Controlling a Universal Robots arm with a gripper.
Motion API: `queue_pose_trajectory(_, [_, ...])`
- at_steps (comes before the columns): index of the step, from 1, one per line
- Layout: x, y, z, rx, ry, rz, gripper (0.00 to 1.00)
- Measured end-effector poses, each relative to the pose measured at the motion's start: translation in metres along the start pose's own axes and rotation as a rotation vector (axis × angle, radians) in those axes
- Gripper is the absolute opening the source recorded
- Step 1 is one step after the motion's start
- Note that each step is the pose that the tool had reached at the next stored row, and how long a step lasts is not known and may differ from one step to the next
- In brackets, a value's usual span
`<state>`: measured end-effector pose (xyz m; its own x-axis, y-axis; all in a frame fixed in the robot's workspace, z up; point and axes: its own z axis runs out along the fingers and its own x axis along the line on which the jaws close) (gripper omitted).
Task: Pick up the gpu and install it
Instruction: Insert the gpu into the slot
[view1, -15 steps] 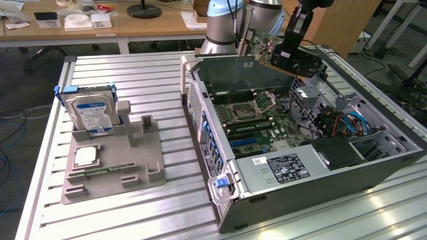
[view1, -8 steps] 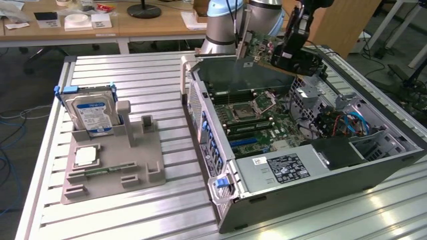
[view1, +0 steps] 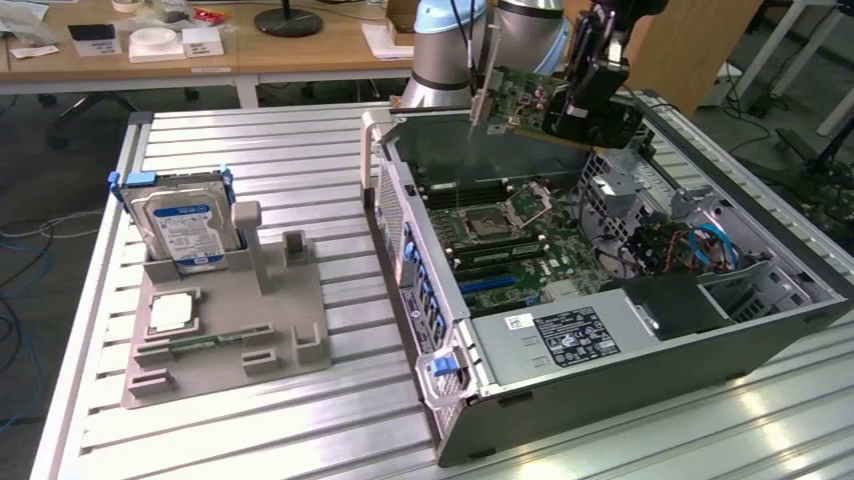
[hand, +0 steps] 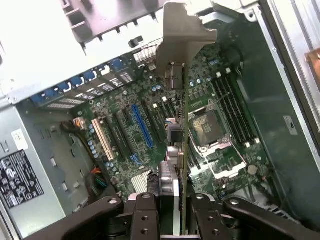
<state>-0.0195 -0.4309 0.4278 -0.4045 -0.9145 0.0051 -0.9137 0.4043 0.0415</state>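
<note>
A: Position of the card?

B: The gpu (view1: 518, 100), a thin flat green-and-black expansion card with a pale metal bracket strip at one end, is noted aloft. It hangs above the open dark grey computer case (view1: 601, 410), over the case's far end as the exterior view has it. It is held on edge, with the bracket turned toward the case's slotted wall.

A: The pincer?

B: The black pincer (hand: 172, 200) is clenched on the card, and the board is seen edge-on between its fingers.

A: Progress?

B: Pick-up is judged done. Seating is not: the card is carried clear of the green motherboard (hand: 125, 145), and the long blue slot (hand: 142, 125) is seen unoccupied.

A: Surroundings?

B: The case is laid on its side on a ribbed aluminium table (view1: 267, 150). Toward the exterior view's left a grey moulded holder (view1: 227, 345) is set, with a silver hard drive with blue-white label (view1: 187, 225) stood upright in it. Wooden desks (view1: 307, 55) are recorded behind, loose floor cables (view1: 20, 250) beside.
</note>
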Motion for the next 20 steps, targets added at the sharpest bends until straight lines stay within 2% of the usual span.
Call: queue_pose_trajectory(20, [0.0,0.0,0.0005,0.0019,0.0149,-0.361,0.28])
